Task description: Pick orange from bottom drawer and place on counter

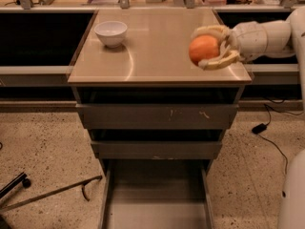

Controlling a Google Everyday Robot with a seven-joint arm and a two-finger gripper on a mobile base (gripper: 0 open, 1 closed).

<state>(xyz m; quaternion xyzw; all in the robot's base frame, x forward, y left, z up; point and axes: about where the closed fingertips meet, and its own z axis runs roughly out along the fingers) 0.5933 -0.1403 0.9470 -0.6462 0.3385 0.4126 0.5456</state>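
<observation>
The robot's gripper [198, 49], reaching in from the right on a white arm [265, 35], holds the orange [204, 49] clasped between its two pale fingers [213, 31], one above the fruit and one below. The orange hangs over the near right part of the glossy tan counter [152, 56]; it does not touch the surface. A white bowl [111, 33] stands on the counter's far left corner, well apart from the fruit. Below, the bottom drawer [157, 202] is pulled out towards the camera, its plain grey floor showing, beneath two shorter grey drawers, the upper one [157, 116] with a scratched front. A black cable [272, 138] trails across the speckled floor [43, 147] at right.
</observation>
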